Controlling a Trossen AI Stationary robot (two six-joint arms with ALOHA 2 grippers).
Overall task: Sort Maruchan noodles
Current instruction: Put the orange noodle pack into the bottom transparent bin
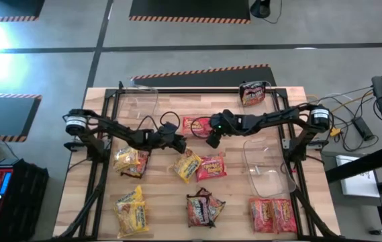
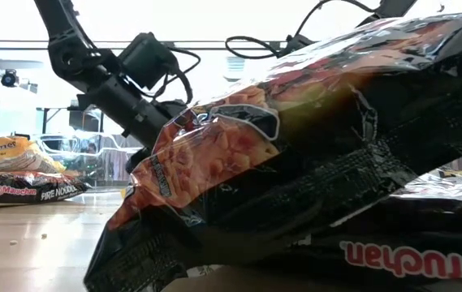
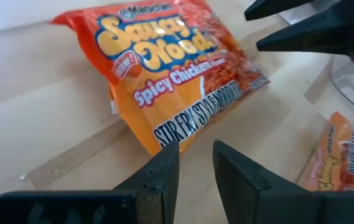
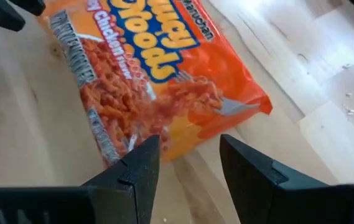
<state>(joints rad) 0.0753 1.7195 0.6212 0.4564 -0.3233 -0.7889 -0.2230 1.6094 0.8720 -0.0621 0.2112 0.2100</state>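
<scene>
Looking down from the high view, the noodle packets lie spread over the wooden table (image 1: 97, 101). The orange packet (image 1: 194, 125) sits in the middle, between the left gripper (image 1: 180, 144) and the right gripper (image 1: 212, 140). More yellow packets (image 1: 131, 161) lie nearby, and a clear bin (image 1: 266, 163) stands at the right. A gray floor with striped tape goes around the table.

From the low view, a dark packet (image 2: 312, 162) fills most of the picture. It looks thin, crinkly and shiny, so I think it is light and may slip.

From the left wrist view, the left gripper (image 3: 195, 163) is open only a little and holds nothing. The orange packet (image 3: 170, 74) lies flat just ahead.

From the right wrist view, the right gripper (image 4: 189, 163) is open wider, and empty. The orange packet (image 4: 152, 74) is close. Pinching a flat edge seems best; squeezing hard could crack the noodles.
</scene>
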